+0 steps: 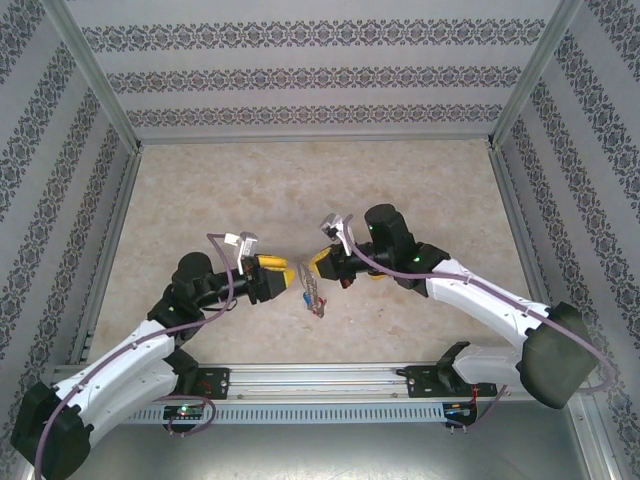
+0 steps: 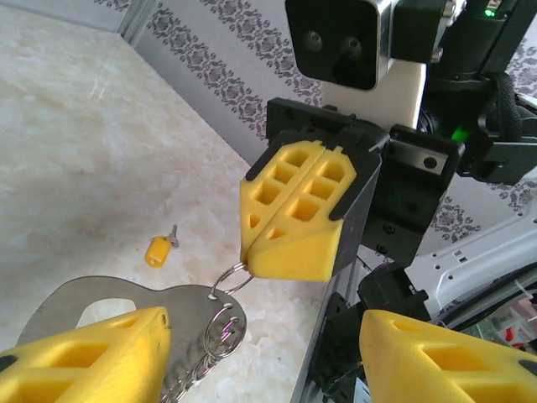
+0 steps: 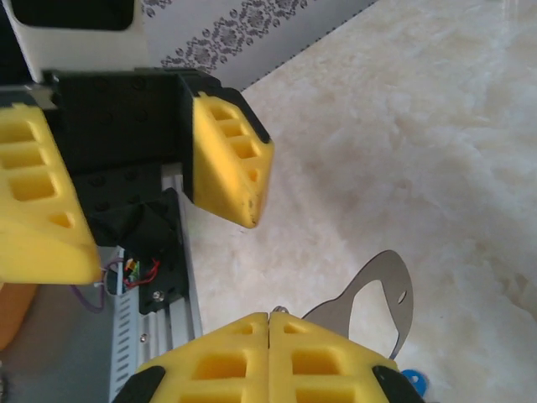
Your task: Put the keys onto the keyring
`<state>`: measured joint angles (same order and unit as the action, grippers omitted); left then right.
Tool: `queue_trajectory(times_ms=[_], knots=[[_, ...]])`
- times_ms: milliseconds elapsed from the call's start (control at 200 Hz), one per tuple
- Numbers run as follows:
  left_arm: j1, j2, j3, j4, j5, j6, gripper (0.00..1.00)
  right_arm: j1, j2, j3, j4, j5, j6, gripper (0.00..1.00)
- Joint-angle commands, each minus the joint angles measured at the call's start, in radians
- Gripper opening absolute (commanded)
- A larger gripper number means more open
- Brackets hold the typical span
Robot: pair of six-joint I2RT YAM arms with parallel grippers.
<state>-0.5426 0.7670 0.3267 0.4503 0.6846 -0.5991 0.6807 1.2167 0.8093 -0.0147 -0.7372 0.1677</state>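
The table [image 1: 300, 180] is lying bare across most of the top view. The left arm [image 1: 120, 360] and right arm [image 1: 480, 300] are reaching in from 7 and 4 o'clock, and their tips are nearly meeting at the middle.

The left end effector [image 1: 270, 270] is standing with its yellow fingers [image 2: 84, 353] well apart and nothing gripped between them. The right end effector [image 2: 294, 210] is pressing its fingers together, and their tips are pinching a small wire ring [image 2: 235, 279].

The keyring [image 2: 96, 304] is hanging from that wire ring above the table, just beside the left end effector's near finger. In the left wrist view its long axis is running from 8 toward 2 o'clock, and its narrow end is pointing at the pinched ring. In the top view the bunch [image 1: 312, 297] is dangling toward 5 o'clock from the left fingertips and 7 o'clock from the right.

A blue key [image 3: 411, 382] is showing below the plate, apparently already on the bunch. A yellow key [image 2: 158, 250] is lying loose on the table. It is sitting at 10 o'clock from the pinched ring in the left wrist view and well apart from it. Its plastic head is resting low and its blade is pointing toward 1 o'clock.

The coming move is probably turning on the hanging keyring. The left end effector, being free, is looking like the one to take it. It would be closing on the held keyring. I cannot tell which arm is nearer the loose key.
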Motion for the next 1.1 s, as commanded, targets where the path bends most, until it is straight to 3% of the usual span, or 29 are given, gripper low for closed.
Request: queue_trajectory(times_ms=[0, 185, 350, 779, 1094], knots=[[-0.013, 0.011, -0.032, 0.177, 0.011, 0.061, 0.61, -0.013, -0.038, -0.017, 0.076, -0.064, 0.047, 0.0], [-0.034, 0.077, -0.015, 0.236, 0.046, 0.111, 0.51, -0.012, -0.067, -0.019, 0.084, -0.099, 0.062, 0.0], [-0.058, 0.089, -0.014, 0.242, 0.015, 0.175, 0.5, -0.009, -0.08, -0.017, 0.073, -0.103, 0.064, 0.0], [-0.093, 0.041, 0.041, 0.101, -0.015, 0.3, 0.39, 0.013, -0.081, -0.002, 0.065, -0.111, 0.063, 0.0], [-0.112, 0.073, 0.064, 0.046, -0.026, 0.377, 0.4, 0.023, -0.087, 0.001, 0.054, -0.102, 0.059, 0.0]])
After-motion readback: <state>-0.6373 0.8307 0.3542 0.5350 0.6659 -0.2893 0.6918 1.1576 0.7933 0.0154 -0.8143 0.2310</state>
